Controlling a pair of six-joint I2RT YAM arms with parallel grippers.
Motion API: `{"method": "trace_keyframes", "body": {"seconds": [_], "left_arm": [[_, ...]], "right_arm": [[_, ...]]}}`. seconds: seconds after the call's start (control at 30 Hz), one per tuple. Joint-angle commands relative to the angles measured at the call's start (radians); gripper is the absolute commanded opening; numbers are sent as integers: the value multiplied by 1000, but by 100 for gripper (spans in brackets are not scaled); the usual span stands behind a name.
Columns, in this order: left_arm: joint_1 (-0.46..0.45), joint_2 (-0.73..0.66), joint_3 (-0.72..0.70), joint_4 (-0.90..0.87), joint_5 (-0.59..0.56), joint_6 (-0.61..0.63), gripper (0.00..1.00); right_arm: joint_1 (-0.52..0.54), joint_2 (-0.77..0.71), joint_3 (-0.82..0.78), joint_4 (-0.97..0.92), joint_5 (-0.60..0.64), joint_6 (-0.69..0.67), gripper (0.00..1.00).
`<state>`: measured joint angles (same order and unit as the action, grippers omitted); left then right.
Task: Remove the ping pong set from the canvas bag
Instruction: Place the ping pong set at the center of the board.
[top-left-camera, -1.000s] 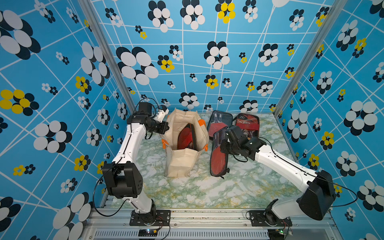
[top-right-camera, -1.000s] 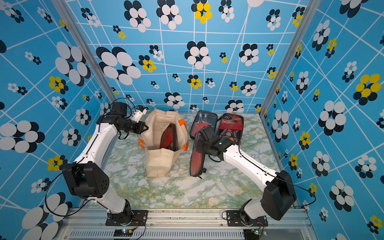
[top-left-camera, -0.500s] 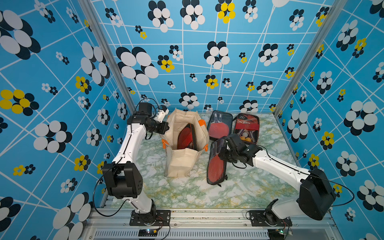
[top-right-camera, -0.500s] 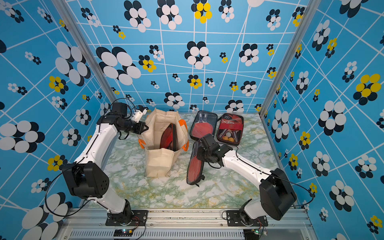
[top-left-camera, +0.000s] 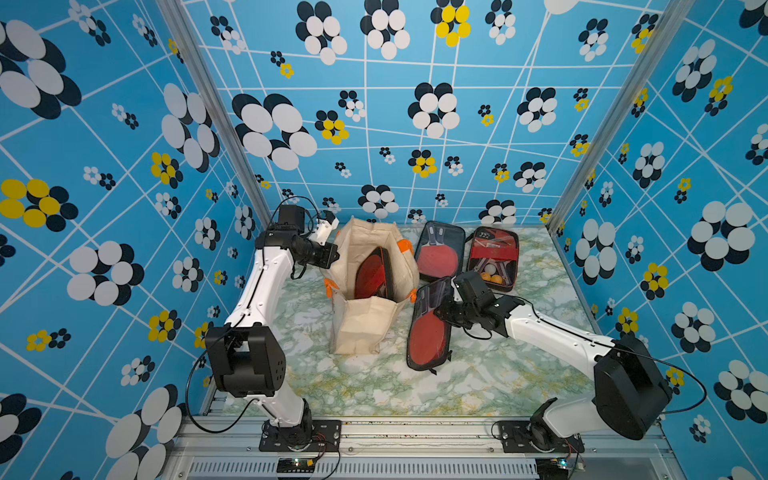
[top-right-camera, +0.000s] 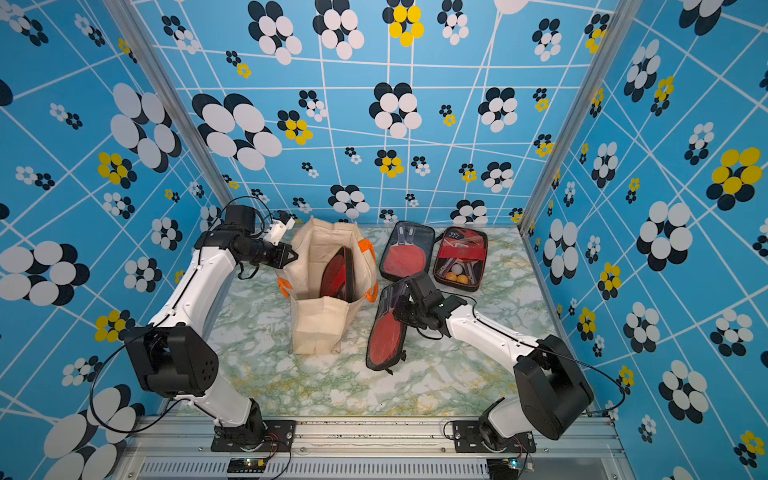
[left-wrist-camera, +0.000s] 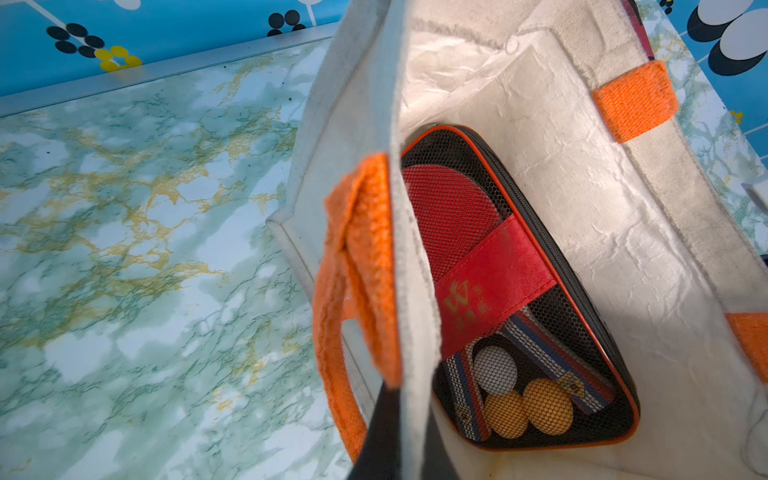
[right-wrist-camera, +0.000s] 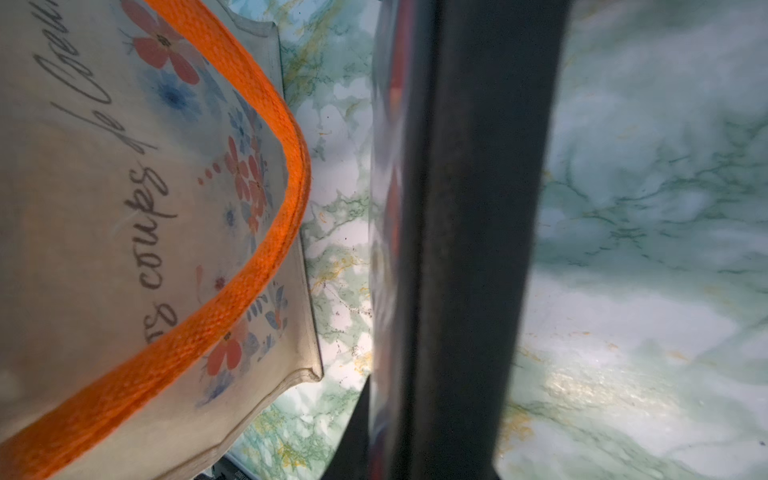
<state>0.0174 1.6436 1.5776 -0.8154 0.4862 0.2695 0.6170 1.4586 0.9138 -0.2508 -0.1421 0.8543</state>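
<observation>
- The canvas bag (top-left-camera: 361, 328) is standing upright in the middle of the marble-patterned tabletop (top-left-camera: 478, 382). Its mouth is gaping upward in both top views.
- The left gripper (top-left-camera: 332, 258) is pinching the bag's rim on the robot's left side. Its fingers are closed tight on the fabric just beside an orange handle (left-wrist-camera: 361, 266), which is holding the mouth open.
- The right gripper (top-left-camera: 445, 311) is clamping a black paddle case (top-left-camera: 430, 336) by its side edge near the upper end, with the fingers narrow on it. The case is hanging tilted just beside the bag's right wall, outside it, with the red paddle face showing.
- I cannot tell whether the case's lower end is touching the tabletop, though it is looking very close.
- As I am reading it, the step in hand is setting down a set that is already out of the bag.
- Two more are lying flat at the far edge, apart from the bag: a far paddle case (top-left-camera: 440, 253) and a case with balls (top-left-camera: 492, 259).
- One ping pong set (left-wrist-camera: 519, 299) is sitting inside the bag on edge. A red band, one white ball and two orange ones are showing through its mesh.
- The next move is probably calling for laying the held case flat, opening the right fingers and drawing clear without snagging the bag. After that comes a reach down into the mouth while the left grip is steadying the rim.
</observation>
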Motion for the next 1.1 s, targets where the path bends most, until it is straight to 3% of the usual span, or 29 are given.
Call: {"method": "trace_keyframes", "body": {"seconds": [0.0,0.43,1.07], "left_arm": [[-8,-8,-1,7,12,-9,0],[-17,-4,5,1,1,-8,0],[-59,-1,-10,-2,-49,16,0]], "right_arm": [[-13,11,-37,18,5,-11,5],[-46,7,-104,39,-13,-17,16],[-82,-3,-147,2,-48,-55,22]]}}
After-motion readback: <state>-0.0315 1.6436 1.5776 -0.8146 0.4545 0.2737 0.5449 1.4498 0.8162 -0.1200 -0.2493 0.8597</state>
